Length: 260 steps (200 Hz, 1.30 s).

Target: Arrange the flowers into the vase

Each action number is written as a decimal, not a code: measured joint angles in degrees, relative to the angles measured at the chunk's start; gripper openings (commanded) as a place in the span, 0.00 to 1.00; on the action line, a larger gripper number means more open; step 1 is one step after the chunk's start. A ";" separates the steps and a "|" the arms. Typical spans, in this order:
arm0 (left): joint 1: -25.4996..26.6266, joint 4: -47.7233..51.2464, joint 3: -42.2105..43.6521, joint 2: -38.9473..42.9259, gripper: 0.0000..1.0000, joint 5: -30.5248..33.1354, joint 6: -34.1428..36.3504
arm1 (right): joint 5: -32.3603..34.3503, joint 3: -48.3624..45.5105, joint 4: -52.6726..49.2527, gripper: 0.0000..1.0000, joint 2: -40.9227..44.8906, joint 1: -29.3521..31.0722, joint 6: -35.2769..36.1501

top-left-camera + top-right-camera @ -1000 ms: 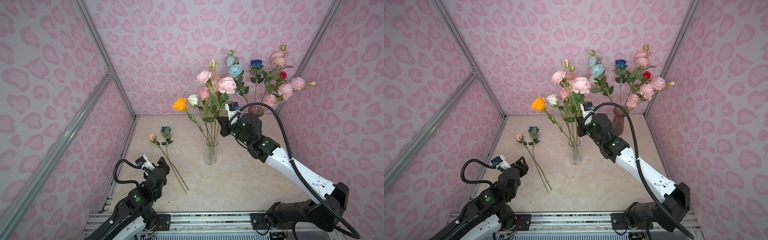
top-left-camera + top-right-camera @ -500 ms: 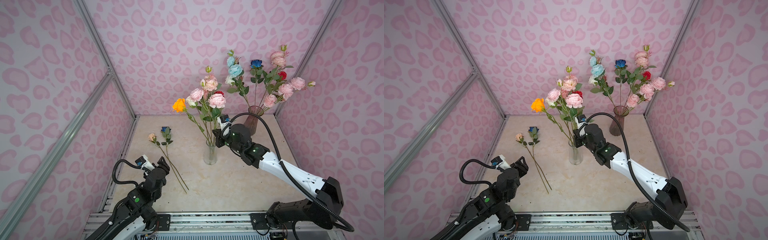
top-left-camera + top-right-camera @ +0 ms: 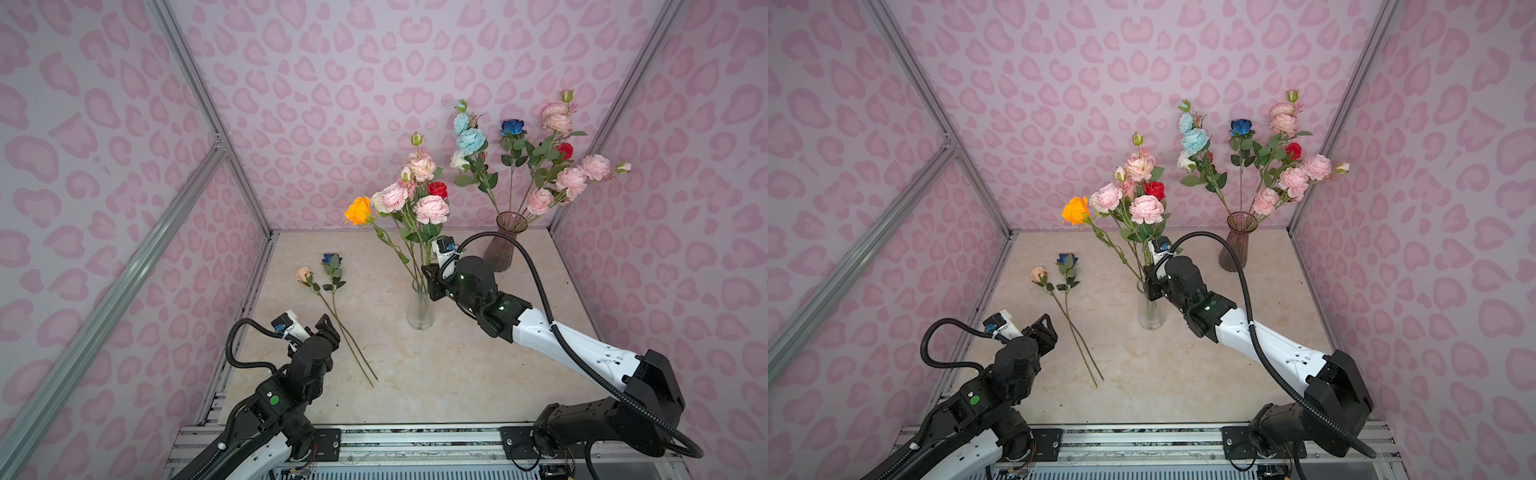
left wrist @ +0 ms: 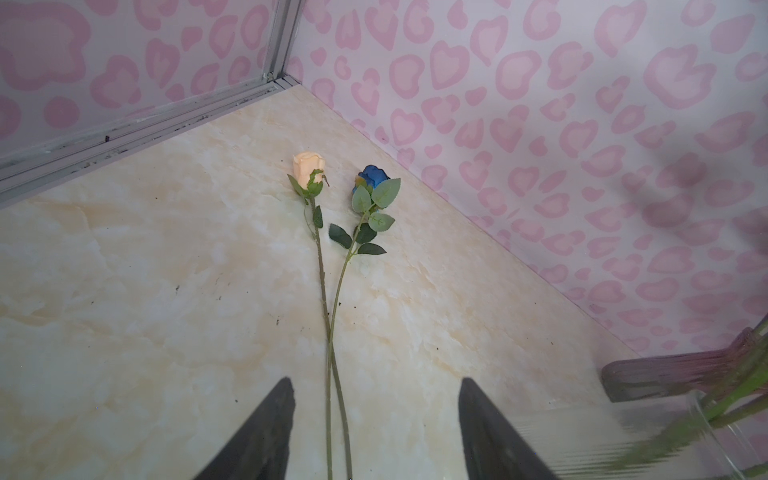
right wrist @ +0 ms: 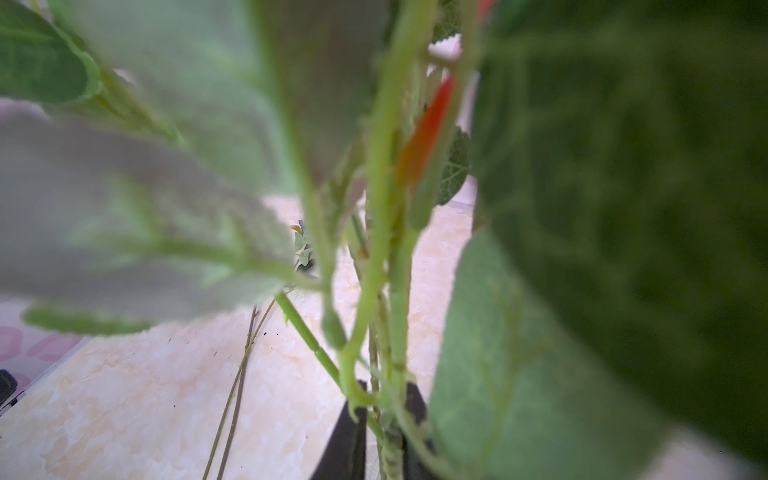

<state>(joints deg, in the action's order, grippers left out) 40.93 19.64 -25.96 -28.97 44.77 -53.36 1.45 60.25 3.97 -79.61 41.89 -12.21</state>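
Flowers (image 3: 432,208) with pink ruffled heads, one red rose and one orange rose (image 3: 359,210) stand bunched in a tall clear glass vase (image 3: 420,309) on the beige marble-patterned tabletop (image 3: 457,374) in both top views. The right gripper (image 3: 427,277) sits right at their green stems just above the vase's mouth, its jaws hidden there behind its own black body. Well to the left of the vase a peach rose (image 3: 304,274) and a dark blue rose (image 3: 331,259) lie flat on the tabletop with their stems crossing, and the left gripper (image 3: 328,328) hovers just beside their lower stems. Behind the vase and to its right stands a purple-tinted glass vase (image 3: 503,249) holding more pink, light blue, dark blue and red heads. In the left wrist view the left gripper (image 4: 376,382) has its two black fingers (image 4: 266,432) wide apart and empty, the crossed stems lying on the tabletop below the gap; the clear glass vase (image 4: 665,436) shows blurred at the edge. In the right wrist view, past blurred leaves, the right gripper (image 5: 386,415) has its fingers (image 5: 345,436) close on either side of a green stem; whether they pinch it or stand just clear of it cannot be told.
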 measured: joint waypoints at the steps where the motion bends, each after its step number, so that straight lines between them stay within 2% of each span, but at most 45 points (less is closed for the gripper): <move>1: 0.00 0.00 0.00 0.00 0.64 0.00 0.00 | 0.00 -0.04 0.00 0.19 0.00 0.00 -0.04; 38: 0.00 -0.02 0.02 -0.55 0.64 -0.33 -0.15 | 0.50 -1.31 0.35 0.27 0.35 0.00 -0.87; 71: 0.00 -0.02 0.02 -1.46 0.64 -0.55 -0.15 | 0.48 -1.60 0.83 0.08 1.64 0.00 -1.77; 113: 0.00 -0.02 -0.70 -2.47 0.64 -1.09 -0.15 | 1.07 -0.81 0.35 0.00 1.73 0.00 -0.66; 194: 0.00 -0.04 -0.85 -3.19 0.63 -1.38 -0.17 | 2.84 0.39 -1.31 0.00 1.77 -0.02 2.62; 260: 0.00 -0.07 -0.85 -3.30 0.63 -1.44 -0.13 | 1.95 -0.74 -1.60 0.01 -0.66 -0.04 1.22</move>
<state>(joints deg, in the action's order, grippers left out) 40.93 19.57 -26.81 -32.27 43.33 -53.49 3.40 59.51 2.37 -80.27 41.85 -10.98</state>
